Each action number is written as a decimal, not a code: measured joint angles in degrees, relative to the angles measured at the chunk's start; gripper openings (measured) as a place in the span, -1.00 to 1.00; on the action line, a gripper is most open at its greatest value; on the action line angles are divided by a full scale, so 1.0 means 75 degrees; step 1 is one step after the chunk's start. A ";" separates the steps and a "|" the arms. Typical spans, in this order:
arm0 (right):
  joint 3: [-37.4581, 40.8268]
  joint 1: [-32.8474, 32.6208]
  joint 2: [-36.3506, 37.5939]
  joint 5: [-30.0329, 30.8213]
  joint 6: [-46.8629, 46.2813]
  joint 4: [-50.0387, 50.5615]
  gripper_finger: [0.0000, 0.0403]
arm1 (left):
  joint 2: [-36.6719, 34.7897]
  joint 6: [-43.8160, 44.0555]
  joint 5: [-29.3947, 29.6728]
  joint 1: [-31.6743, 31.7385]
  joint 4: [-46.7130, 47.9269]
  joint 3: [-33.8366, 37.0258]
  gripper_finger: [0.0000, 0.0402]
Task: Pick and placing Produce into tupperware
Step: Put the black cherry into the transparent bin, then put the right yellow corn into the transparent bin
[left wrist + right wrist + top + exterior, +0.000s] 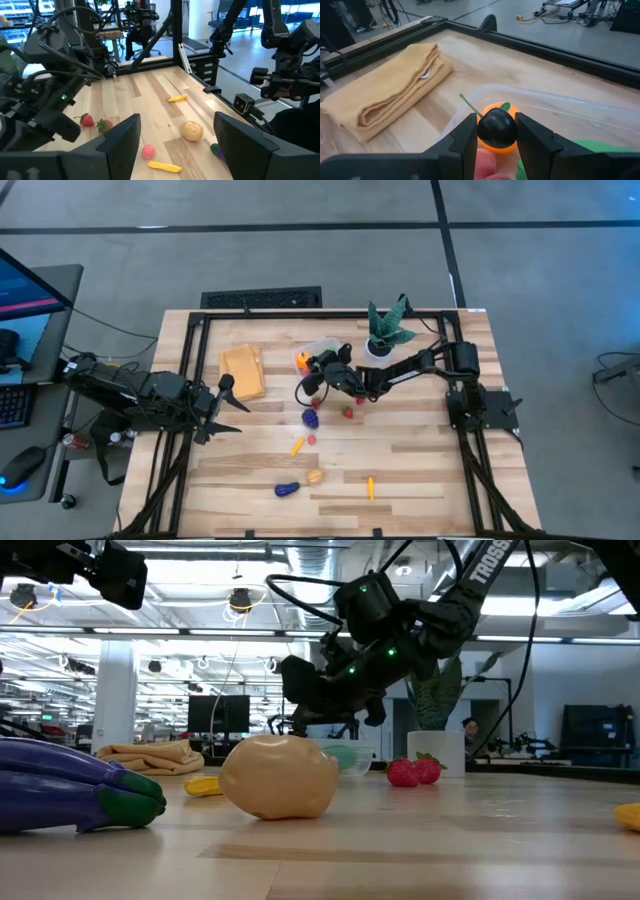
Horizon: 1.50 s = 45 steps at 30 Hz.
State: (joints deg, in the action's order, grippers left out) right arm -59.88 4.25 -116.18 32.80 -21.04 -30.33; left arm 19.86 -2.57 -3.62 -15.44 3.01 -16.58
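The clear tupperware (560, 102) stands at the far middle of the table (420, 470), with an orange (495, 146) and something green (600, 150) inside. My right gripper (496, 131) reaches over the tub's rim from the right, shut on a small dark round fruit (496, 126) with a thin green stem. More produce lies loose on the wood: purple grapes (311, 418), strawberries (347, 411), a tan potato (315, 476), an eggplant (287, 489), small yellow bananas (371, 487). My left gripper (225, 405) waits open at the table's left edge, holding nothing. My right gripper pinches the dark round fruit by its two opposite sides (482, 129) between its two fingers. The fingers come from the table's right, slanting a little downward. The fruit sits just over the orange inside the tub, stem pointing away; whether it touches the orange I cannot tell.
A folded tan-yellow cloth (243, 372) lies left of the tub. A spiky green plant in a white pot (388, 330) stands right of it, close to my right arm. A black frame (190, 360) rims the table. Bare wood shows at the near right.
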 joint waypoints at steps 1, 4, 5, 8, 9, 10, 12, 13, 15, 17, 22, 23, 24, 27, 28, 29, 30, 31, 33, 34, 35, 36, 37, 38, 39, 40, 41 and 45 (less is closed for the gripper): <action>0.0000 0.0000 0.0000 0.0000 0.0000 0.0000 -0.44 | 0.0000 0.0000 0.0000 0.0000 0.0000 0.0000 0.21; 0.0000 0.0000 0.0000 0.0000 0.0000 0.0000 -0.43 | 0.0000 0.0000 0.0000 0.0000 0.0003 0.0000 0.21; 0.0000 0.0000 0.0000 0.0000 0.0000 0.0000 -0.42 | 0.0000 0.0000 0.0000 0.0000 0.0003 0.0000 0.21; 0.0003 0.0000 0.0000 -0.0003 0.0000 -0.0003 -0.36 | 0.0000 0.0000 0.0000 0.0000 0.0003 0.0000 0.21; 0.0003 0.0000 0.0000 -0.0005 0.0000 -0.0003 -0.33 | 0.0000 0.0000 0.0000 0.0000 0.0003 0.0000 0.21; 0.0003 0.0000 0.0000 -0.0005 0.0000 -0.0003 -0.29 | 0.0000 0.0000 0.0002 0.0000 0.0003 0.0000 0.21; 0.0006 0.0000 0.0000 -0.0003 0.0000 -0.0003 -0.21 | 0.0000 0.0000 0.0003 0.0000 0.0006 0.0000 0.21; 0.0006 0.0000 0.0000 -0.0004 0.0000 -0.0003 -0.18 | 0.0000 0.0000 0.0003 0.0000 0.0006 0.0000 0.21; 0.0006 0.0000 0.0000 -0.0003 0.0000 -0.0003 -0.11 | 0.0000 0.0000 0.0003 0.0000 0.0006 0.0000 0.21; 0.0006 0.0000 0.0000 -0.0003 0.0000 -0.0003 -0.05 | 0.0000 0.0003 0.0003 0.0000 0.0006 0.0000 0.21; 0.0006 -0.0003 0.0000 -0.0006 0.0004 -0.0006 0.07 | 0.0000 0.0006 0.0003 0.0000 0.0009 0.0000 0.21; 0.0006 -0.0003 0.0000 -0.0009 0.0006 -0.0004 0.08 | 0.0000 0.0009 0.0003 0.0000 0.0009 0.0000 0.21; 0.0006 -0.0003 0.0000 -0.0015 0.0009 -0.0004 0.09 | 0.0000 0.0009 0.0003 0.0000 0.0009 0.0000 0.21; 0.0006 -0.0003 0.0000 -0.0051 0.0006 -0.0006 0.11 | 0.0000 0.0014 0.0003 0.0000 0.0009 0.0000 0.21; 0.0006 -0.0003 0.0000 -0.0082 0.0006 -0.0006 0.11 | 0.0000 0.0015 0.0003 0.0000 0.0009 0.0000 0.21; 0.0006 -0.0003 0.0000 -0.0092 0.0006 -0.0005 0.11 | 0.0000 0.0015 0.0003 0.0000 0.0009 0.0000 0.21; 0.0006 -0.0003 0.0000 -0.0117 0.0006 -0.0006 0.11 | 0.0000 0.0015 0.0003 0.0000 0.0009 0.0000 0.21; 0.0006 -0.0003 0.0000 -0.0139 0.0006 -0.0007 0.11 | 0.0000 0.0017 0.0003 0.0000 0.0009 0.0000 0.21; 0.0006 -0.0003 0.0000 -0.0171 0.0006 -0.0006 0.10 | 0.0000 0.0017 0.0003 0.0000 0.0009 0.0000 0.21; 0.0006 -0.0003 0.0000 -0.0175 0.0006 -0.0006 0.10 | 0.0000 0.0017 0.0004 0.0000 0.0009 0.0000 0.21; 0.0006 -0.0003 0.0000 -0.0175 0.0006 -0.0006 0.10 | 0.0000 0.0017 0.0003 0.0000 0.0009 0.0000 0.21; 0.0006 -0.0003 0.0000 -0.0177 0.0006 -0.0006 0.10 | 0.0000 0.0020 0.0003 0.0000 0.0010 0.0000 0.21; 0.0006 -0.0006 0.0000 -0.0194 0.0006 -0.0006 0.10 | 0.0000 0.0020 0.0003 0.0000 0.0010 0.0000 0.21; 0.0006 -0.0011 0.0000 -0.0204 0.0006 -0.0006 0.10 | 0.0000 0.0020 0.0003 0.0000 0.0012 0.0000 0.21; 0.0006 -0.0023 0.0000 -0.0223 0.0006 -0.0006 0.10 | 0.0000 0.0021 0.0003 0.0000 0.0012 0.0000 0.21; 0.0006 -0.0046 0.0000 -0.0278 0.0007 -0.0006 0.10 | 0.0000 0.0023 0.0003 0.0000 0.0015 0.0000 0.21; 0.0006 -0.0073 0.0000 -0.0334 0.0032 -0.0004 0.10 | 0.0000 0.0023 0.0003 0.0000 0.0015 0.0000 0.21; 0.0009 -0.0261 0.0000 -0.0517 0.0246 0.0018 0.09 | 0.0000 0.0055 0.0003 -0.0001 0.0048 0.0000 0.21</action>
State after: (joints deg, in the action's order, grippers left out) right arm -59.81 2.30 -116.18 28.92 -19.19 -30.19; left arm 19.86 -2.15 -3.60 -15.45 3.37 -16.58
